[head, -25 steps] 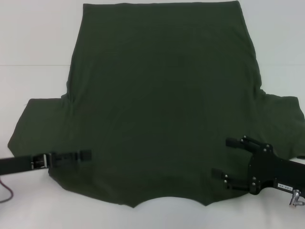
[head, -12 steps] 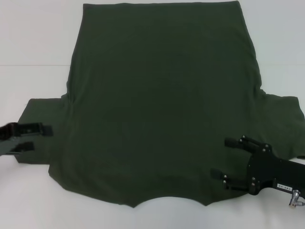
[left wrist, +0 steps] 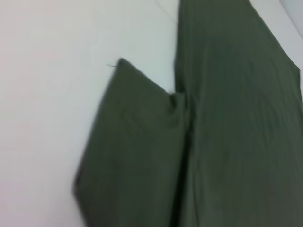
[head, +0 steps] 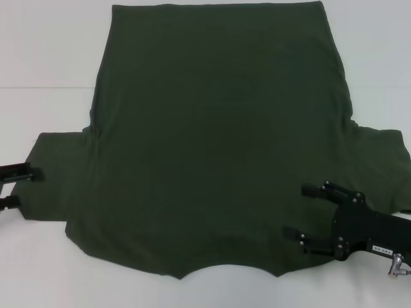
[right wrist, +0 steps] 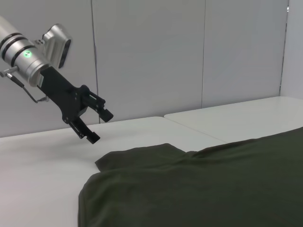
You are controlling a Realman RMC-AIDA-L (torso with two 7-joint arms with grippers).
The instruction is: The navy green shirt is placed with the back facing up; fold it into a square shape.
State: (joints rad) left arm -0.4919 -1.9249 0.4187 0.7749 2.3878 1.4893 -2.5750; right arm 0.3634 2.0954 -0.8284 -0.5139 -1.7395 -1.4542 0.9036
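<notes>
The large dark olive-green soft-fabric T-shirt [head: 218, 135] lay flat, unfolded, on the white table [head: 45, 51] — the left gripper [head: 18, 187] hung open-fingered above the left sleeve's edge, the right gripper [head: 307, 212] spread over the near right shoulder, both seemingly poised for a first fold.

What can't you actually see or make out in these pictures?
- Shirt: underside hidden, all views; far hem at the head view's top edge.
- Left gripper: arm cut off by the head view's edge.
- Right gripper: whether it touches the cloth is unclear.
- Right sleeve tip: cut off by the head view's right edge.
</notes>
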